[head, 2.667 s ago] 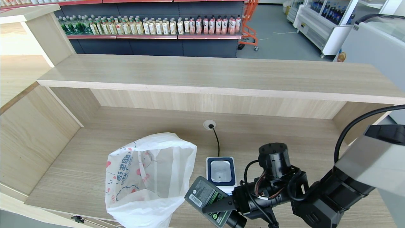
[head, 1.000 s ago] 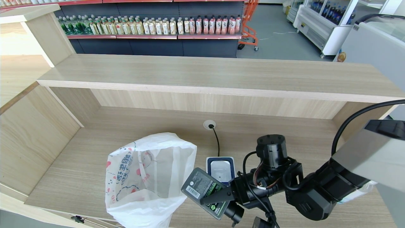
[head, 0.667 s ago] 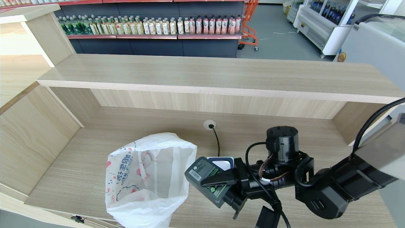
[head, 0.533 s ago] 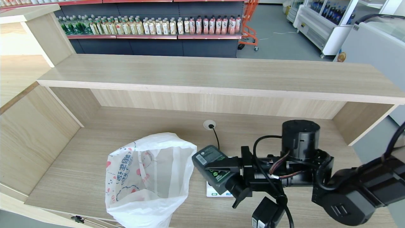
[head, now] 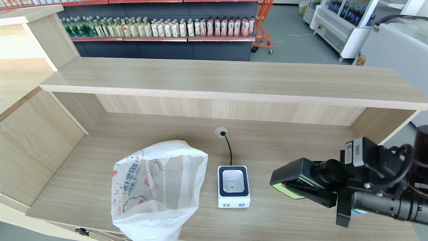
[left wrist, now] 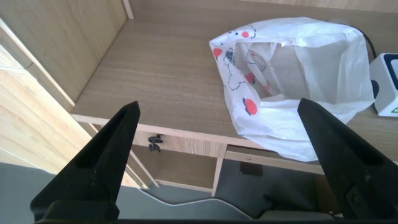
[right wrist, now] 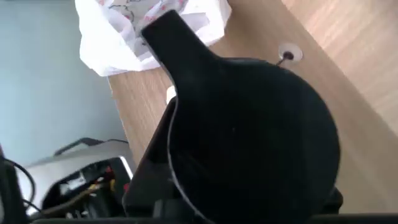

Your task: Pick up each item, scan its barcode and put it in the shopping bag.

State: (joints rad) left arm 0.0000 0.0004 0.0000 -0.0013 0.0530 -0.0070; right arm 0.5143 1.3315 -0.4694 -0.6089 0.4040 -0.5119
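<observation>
My right gripper (head: 299, 183) is shut on a flat black package with a green label (head: 294, 192), held on its side above the counter to the right of the scanner (head: 233, 185). In the right wrist view the black package (right wrist: 249, 143) blocks most of the picture, with one finger (right wrist: 168, 37) lying across it. The white printed shopping bag (head: 157, 187) stands open to the left of the scanner. My left gripper (left wrist: 219, 112) hangs open and empty off the counter's front edge, near the shopping bag (left wrist: 292, 81).
A black cable (head: 229, 145) runs from the scanner to a grommet at the back of the wooden counter (head: 83, 174). A raised ledge (head: 214, 80) walls the back and wooden panels wall both sides. A pale packet (head: 357, 211) peeks from under the right arm.
The right arm has swung to the right with the package, away from the bag's mouth and the scanner, and turned the package over. The scanner is now uncovered.
</observation>
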